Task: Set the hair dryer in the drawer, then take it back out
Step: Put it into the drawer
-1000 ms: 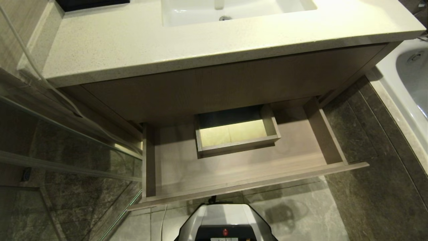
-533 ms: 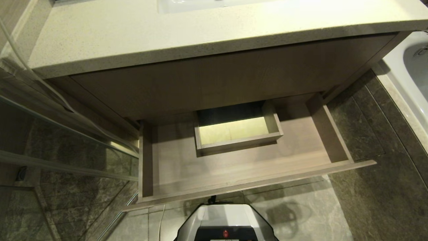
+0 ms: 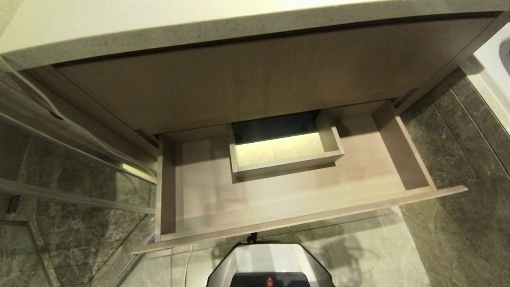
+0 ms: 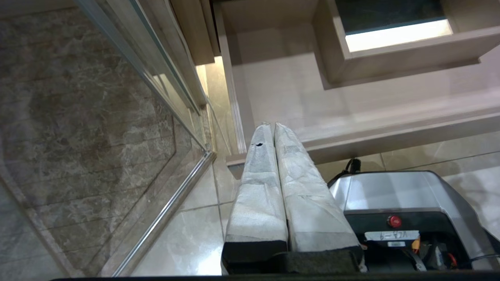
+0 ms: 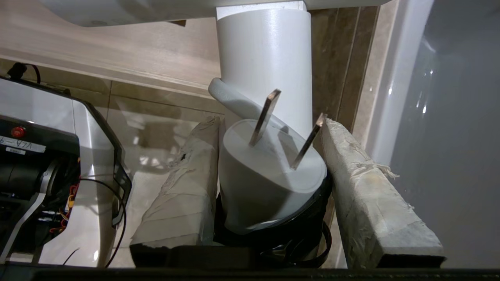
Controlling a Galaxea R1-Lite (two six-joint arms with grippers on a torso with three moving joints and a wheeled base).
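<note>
The drawer [image 3: 287, 199] stands pulled out under the vanity, its wood floor bare apart from a small open inner box [image 3: 283, 157]. Neither gripper shows in the head view. In the right wrist view my right gripper [image 5: 267, 123] is shut on the white hair dryer [image 5: 265, 54]. Its round stem rises from between the padded fingers [image 5: 187, 175], and its white plug [image 5: 269, 175] with two metal prongs sits between them. The drawer's front [image 5: 117, 50] lies just beyond. My left gripper [image 4: 270, 125] is shut and empty, parked by the drawer's [image 4: 351, 109] front left corner.
A glass shower screen [image 3: 59, 171] with a metal rail stands close on the left. A white bathtub [image 3: 494, 75] borders the right. The stone countertop [image 3: 159, 32] overhangs the closed upper front [image 3: 259, 75]. My base [image 3: 271, 267] is on the tiled floor before the drawer.
The head camera has sunk lower: the sink and most of the countertop have slid out at the top and the open drawer looks larger. Nothing in the drawer has moved.
</note>
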